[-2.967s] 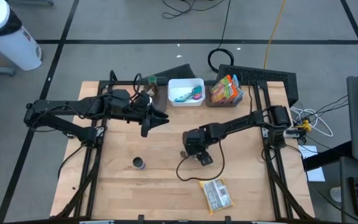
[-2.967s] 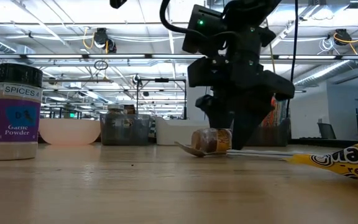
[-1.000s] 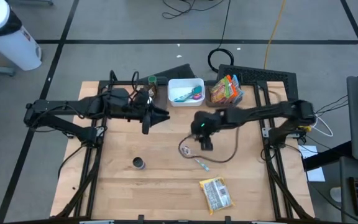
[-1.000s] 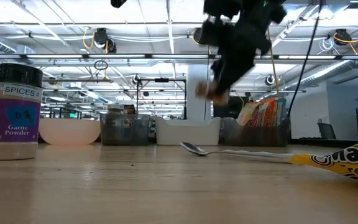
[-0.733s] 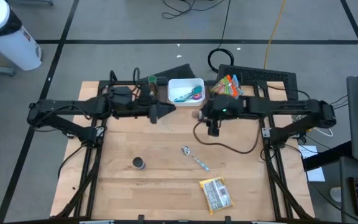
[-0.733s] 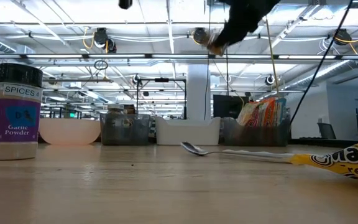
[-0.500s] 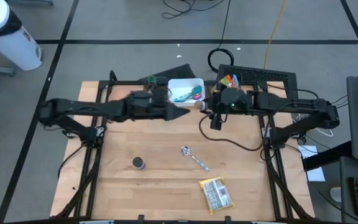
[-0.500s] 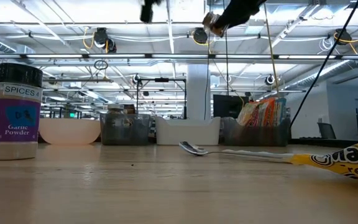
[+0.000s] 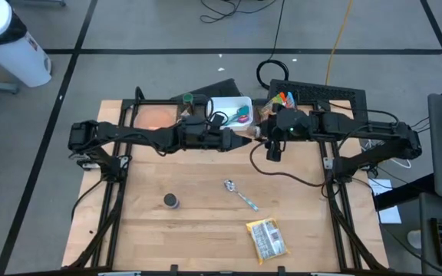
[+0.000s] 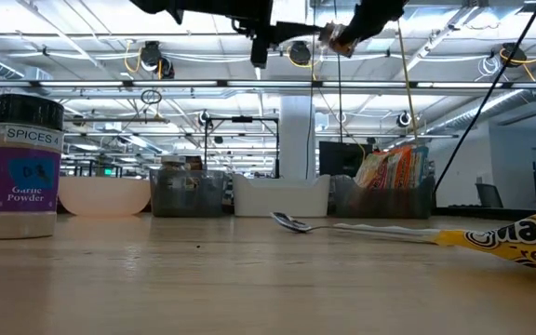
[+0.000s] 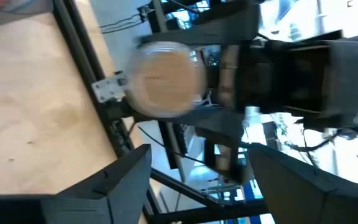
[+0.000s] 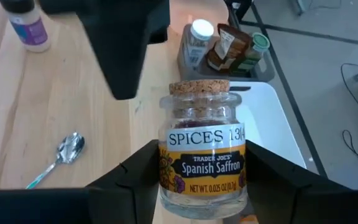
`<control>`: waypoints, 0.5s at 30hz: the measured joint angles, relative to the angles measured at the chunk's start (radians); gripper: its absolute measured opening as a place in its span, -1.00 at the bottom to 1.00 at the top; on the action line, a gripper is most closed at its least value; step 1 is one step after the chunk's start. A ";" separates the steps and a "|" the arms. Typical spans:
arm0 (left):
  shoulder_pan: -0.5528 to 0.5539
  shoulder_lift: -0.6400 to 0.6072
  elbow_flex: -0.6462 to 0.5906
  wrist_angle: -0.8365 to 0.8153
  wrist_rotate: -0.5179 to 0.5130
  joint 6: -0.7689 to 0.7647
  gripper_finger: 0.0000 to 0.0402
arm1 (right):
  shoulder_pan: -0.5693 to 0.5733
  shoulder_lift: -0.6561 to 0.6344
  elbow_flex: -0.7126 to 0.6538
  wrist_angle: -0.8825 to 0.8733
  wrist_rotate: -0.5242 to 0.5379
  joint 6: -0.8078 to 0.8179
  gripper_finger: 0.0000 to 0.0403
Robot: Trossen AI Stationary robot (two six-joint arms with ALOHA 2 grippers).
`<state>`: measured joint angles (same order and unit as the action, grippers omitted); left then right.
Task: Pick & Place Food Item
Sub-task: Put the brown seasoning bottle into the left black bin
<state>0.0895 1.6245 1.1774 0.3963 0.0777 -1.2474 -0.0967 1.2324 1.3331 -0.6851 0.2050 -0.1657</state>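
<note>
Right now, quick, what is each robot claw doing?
Left gripper: open, holding nothing, facing the saffron jar.
Right gripper: closed on the saffron jar, held up in the air.

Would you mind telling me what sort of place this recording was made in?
Probably a robotics lab in an industrial hall: a wooden table framed by two arms' mounts, taped lines on the concrete floor, and exposed ceiling trusses with hanging lights behind.

A wooden table (image 9: 167,238) on a black frame stands on a grey floor (image 9: 129,73) crossed by dark tape lines, with cables (image 9: 336,38) trailing at the far side, while beyond it an open hall shows pipes and ceiling lights (image 10: 152,56) overhead.
</note>
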 joint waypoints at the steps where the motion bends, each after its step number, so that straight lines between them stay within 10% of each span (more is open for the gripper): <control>1: 0.003 0.002 0.000 -0.008 0.000 0.001 0.41 | 0.000 -0.007 0.000 0.000 0.000 0.000 -0.09; 15: 0.037 0.000 0.000 -0.028 -0.052 0.011 0.48 | 0.000 -0.005 0.000 0.041 -0.108 0.042 -0.09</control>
<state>0.1264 1.6249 1.1778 0.3683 0.0255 -1.2361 -0.0971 1.2276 1.3331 -0.6444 0.0965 -0.1239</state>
